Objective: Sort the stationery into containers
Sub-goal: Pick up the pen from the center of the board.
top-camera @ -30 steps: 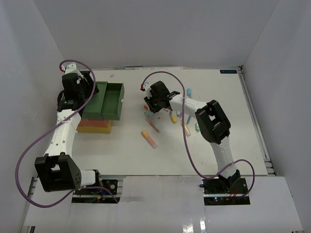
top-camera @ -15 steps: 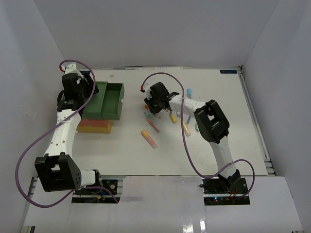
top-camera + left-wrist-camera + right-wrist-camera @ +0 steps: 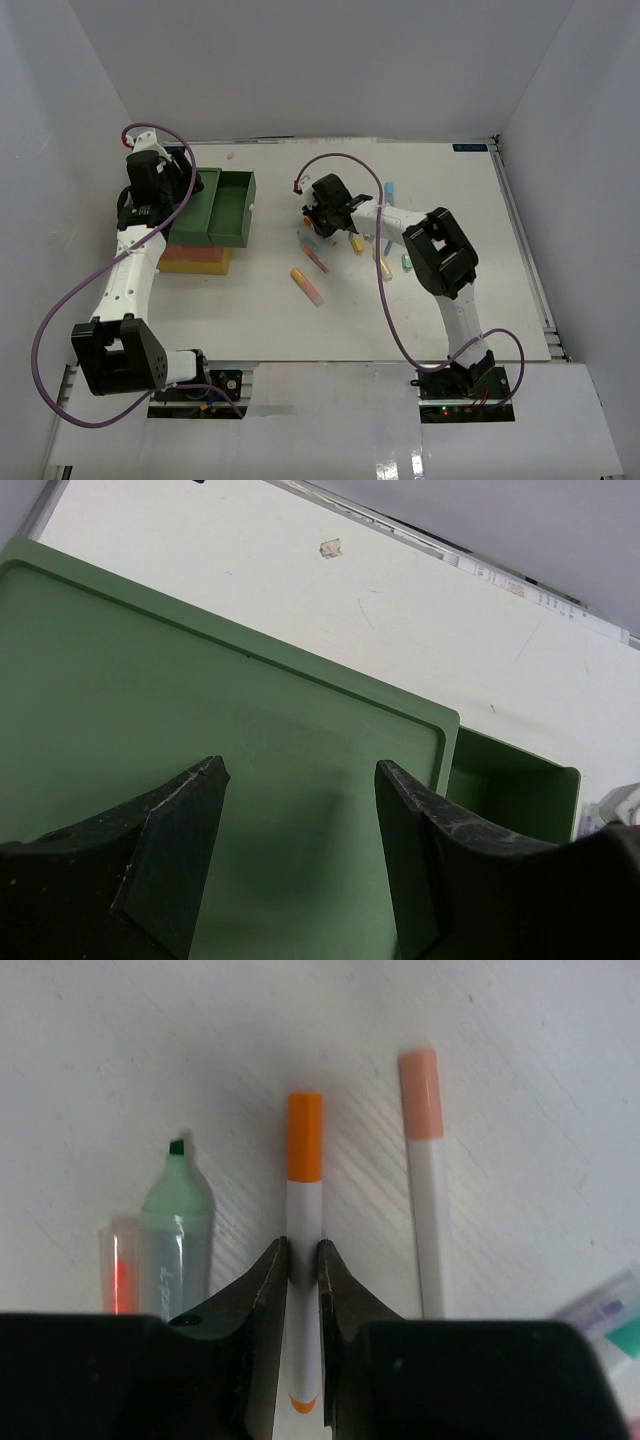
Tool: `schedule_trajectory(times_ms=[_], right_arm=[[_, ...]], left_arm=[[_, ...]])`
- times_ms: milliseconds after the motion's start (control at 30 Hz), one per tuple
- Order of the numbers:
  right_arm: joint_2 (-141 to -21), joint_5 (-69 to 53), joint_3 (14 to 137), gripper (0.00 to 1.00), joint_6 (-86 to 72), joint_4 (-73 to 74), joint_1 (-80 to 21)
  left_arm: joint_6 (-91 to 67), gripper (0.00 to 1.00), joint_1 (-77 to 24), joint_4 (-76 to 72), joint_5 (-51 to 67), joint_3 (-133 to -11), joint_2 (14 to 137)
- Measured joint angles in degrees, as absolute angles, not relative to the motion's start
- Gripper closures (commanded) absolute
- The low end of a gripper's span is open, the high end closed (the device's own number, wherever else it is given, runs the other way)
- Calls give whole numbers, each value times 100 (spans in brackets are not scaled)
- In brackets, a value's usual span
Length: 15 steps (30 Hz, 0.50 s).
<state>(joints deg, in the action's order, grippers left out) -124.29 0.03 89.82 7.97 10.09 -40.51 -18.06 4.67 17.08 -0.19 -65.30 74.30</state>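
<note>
Crowning the stacked containers (image 3: 196, 259), the green drawer (image 3: 230, 206) stands open.

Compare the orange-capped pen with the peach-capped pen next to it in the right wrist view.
The orange-capped pen sits pinched between the fingers of the right gripper; the peach-capped pen lies free beside it. The orange-capped pen's cap is vivid orange, the peach-capped pen's pale peach. Both have white barrels and lie roughly parallel on the table.

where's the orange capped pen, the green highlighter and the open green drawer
orange capped pen (image 3: 305, 1135): right wrist view, on its orange cap
green highlighter (image 3: 177, 1225): right wrist view, mid barrel
open green drawer (image 3: 230, 205): top external view, bare floor
</note>
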Motion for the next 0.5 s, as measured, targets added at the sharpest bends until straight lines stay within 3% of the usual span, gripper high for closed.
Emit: schedule_trajectory(times_ms=[100,367,500], right_arm=[[-12110,128,8731,92,744,1164,-4051],[-10368,-51,8624,92,-217,1319,-4125],[-10055,-86,9113,92,-926,1221,-4495]], left_arm=[[-1806,28,469,1699,-1,-6530,7435],[-1809,28,471,1688,16,-6530,7437],[-1809,28,471,1688,16,-6530,7437]])
